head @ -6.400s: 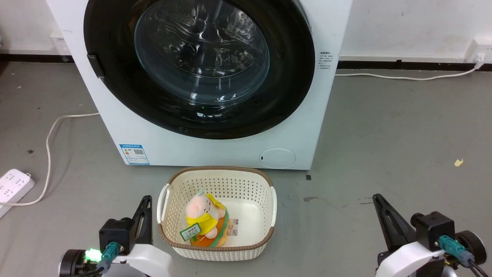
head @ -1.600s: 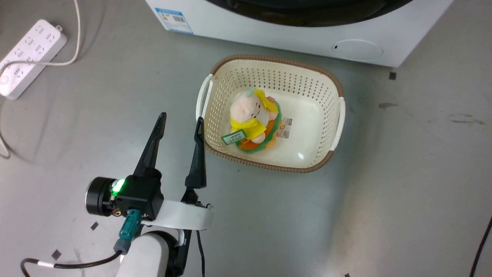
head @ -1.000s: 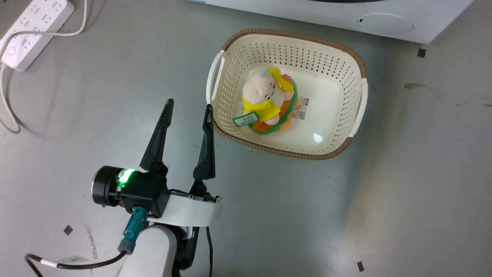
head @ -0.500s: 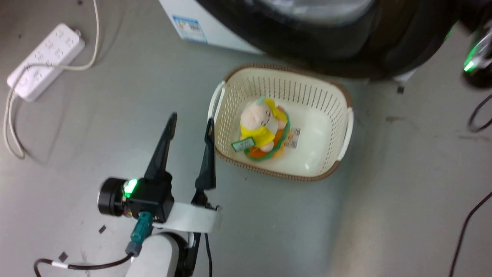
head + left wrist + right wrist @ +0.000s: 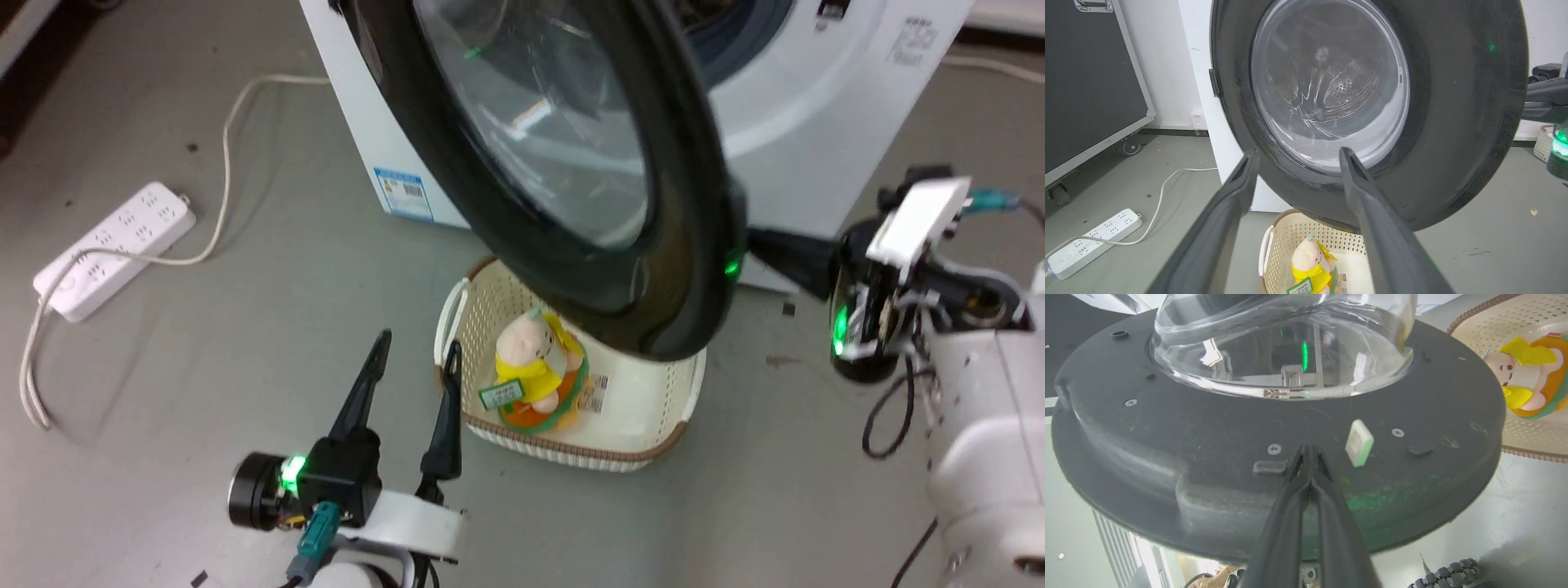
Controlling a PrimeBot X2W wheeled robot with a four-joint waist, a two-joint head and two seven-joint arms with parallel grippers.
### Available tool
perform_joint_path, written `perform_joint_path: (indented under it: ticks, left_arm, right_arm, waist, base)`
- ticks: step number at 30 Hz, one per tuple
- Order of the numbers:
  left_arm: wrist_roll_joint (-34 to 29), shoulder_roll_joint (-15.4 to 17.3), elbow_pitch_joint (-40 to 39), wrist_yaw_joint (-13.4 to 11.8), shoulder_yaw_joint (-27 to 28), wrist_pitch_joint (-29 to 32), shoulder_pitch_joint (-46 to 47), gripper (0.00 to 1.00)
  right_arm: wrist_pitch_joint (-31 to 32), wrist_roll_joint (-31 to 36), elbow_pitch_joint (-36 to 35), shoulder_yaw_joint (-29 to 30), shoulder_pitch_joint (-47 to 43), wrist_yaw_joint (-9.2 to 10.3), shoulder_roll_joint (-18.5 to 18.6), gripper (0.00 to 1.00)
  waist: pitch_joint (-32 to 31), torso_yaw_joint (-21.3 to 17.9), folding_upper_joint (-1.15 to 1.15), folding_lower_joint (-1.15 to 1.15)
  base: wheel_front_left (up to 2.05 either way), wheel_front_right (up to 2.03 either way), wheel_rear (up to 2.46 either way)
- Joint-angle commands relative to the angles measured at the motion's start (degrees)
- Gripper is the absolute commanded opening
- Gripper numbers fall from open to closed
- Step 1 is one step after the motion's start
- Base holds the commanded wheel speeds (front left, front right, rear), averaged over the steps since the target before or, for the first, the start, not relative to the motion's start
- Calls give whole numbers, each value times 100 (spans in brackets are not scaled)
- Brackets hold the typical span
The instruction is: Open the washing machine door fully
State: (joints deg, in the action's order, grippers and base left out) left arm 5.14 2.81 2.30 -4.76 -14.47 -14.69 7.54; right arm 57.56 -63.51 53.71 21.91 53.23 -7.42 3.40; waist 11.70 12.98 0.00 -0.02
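Plainly, no print is legible: the blue sticker point(image 5: 404, 192) on the washing machine point(image 5: 800, 155), the plush toy's tag point(image 5: 500, 395) and the label point(image 5: 598, 394) in the basket point(image 5: 571, 453) are too small. The washing machine door point(image 5: 690, 245) stands partly open above the basket. The right gripper point(image 5: 1309, 451), fingers pressed together and holding nothing, has its tips at the door's inner face near the rim. The left gripper point(image 5: 416, 347) gapes wide and empty beside the basket, facing the door's outer face, apart from it.

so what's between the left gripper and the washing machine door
In the head view, the cream laundry basket holding a plush toy sits between the open left gripper and the lower edge of the washing machine door.
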Motion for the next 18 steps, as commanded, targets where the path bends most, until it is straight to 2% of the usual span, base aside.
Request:
perform_joint_path:
  ticks: [1, 2, 3, 4, 5, 6, 7, 8, 13, 18]
  left_arm:
    - [58, 7, 87, 43, 17, -30, -137, 100]
    - [58, 7, 87, 43, 17, -30, -137, 100]
    - [82, 7, 151, 92, 49, -30, -193, 100]
    - [82, 7, 151, 92, 49, -30, -193, 100]
    - [69, 7, 173, 114, 65, -30, -214, 100]
    - [29, 7, 201, 152, 87, -30, -255, 100]
    - [29, 7, 201, 152, 87, -30, -255, 100]
    - [14, 7, 211, 167, 96, -30, -275, 100]
    - [-26, 7, 219, 198, 121, -30, -333, 100]
    - [-14, 7, 194, 176, 139, -30, -333, 100]
  right_arm:
    - [161, -216, -132, -203, -297, -7, -45, 0]
    - [161, -216, -132, -203, -297, -7, -45, 0]
    - [266, -628, -264, -642, -536, -7, -48, 0]
    - [266, -628, -264, -642, -536, -7, -48, 0]
    - [273, -858, -341, -901, -655, -7, -49, 0]
    - [218, -1331, -503, -1462, -898, -7, -50, 0]
    - [218, -1331, -503, -1462, -898, -7, -50, 0]
    - [161, -1554, -597, -1761, -1021, -7, -50, 0]
    - [-343, -2432, -1027, -3090, -1506, -7, -51, 0]
    - [-903, -2861, -1172, -3866, -1662, -7, -51, 0]
  waist:
    - [-192, 41, 0, 2]
    - [-192, 41, 0, 2]
    - [-287, 78, 0, 2]
    - [-287, 78, 0, 2]
    - [-327, 92, 0, 2]
    - [-400, 124, 0, 2]
    - [-400, 124, 0, 2]
    - [-427, 138, 0, 2]
    - [-496, 225, 0, 2]
    - [-504, 323, 0, 2]
  base:
    - [0, 0, 0]
    - [0, 0, 0]
    - [0, 0, 0]
    - [0, 0, 0]
    - [0, 0, 0]
    - [0, 0, 0]
    - [0, 0, 0]
    - [0, 0, 0]
    - [0, 0, 0]
    - [0, 0, 0]
